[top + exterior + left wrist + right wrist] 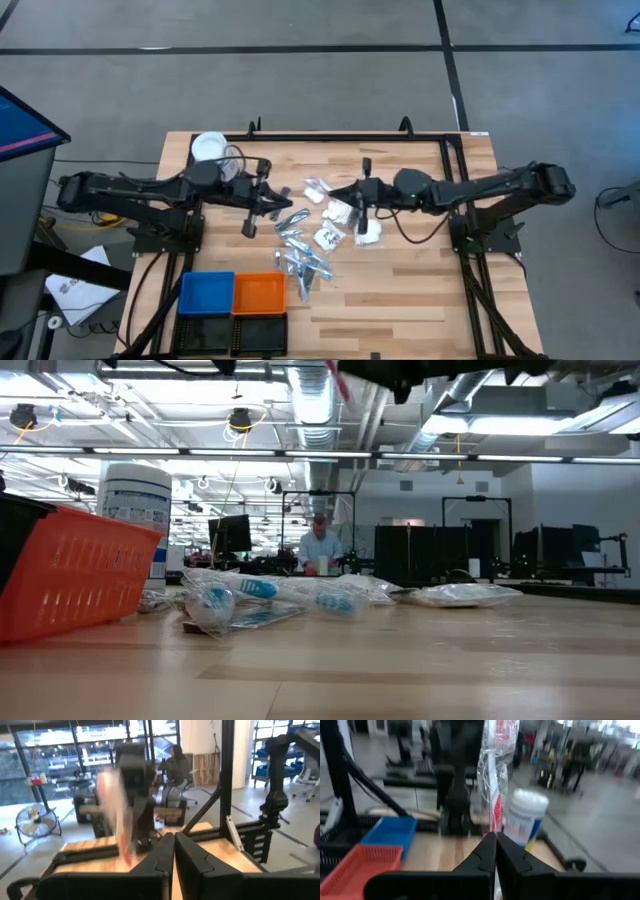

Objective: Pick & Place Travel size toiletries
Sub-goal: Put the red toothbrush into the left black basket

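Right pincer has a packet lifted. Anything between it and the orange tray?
Nothing at carrying height. The packet in the right pincer has only the low toiletries pile on the table between it and the orange tray. The left pincer hangs opposite, likely off that line.

White-lidded jar [208, 147], blue tray [206, 292], orange tray [259, 293], wooden table [400, 290], seated person [321, 546]
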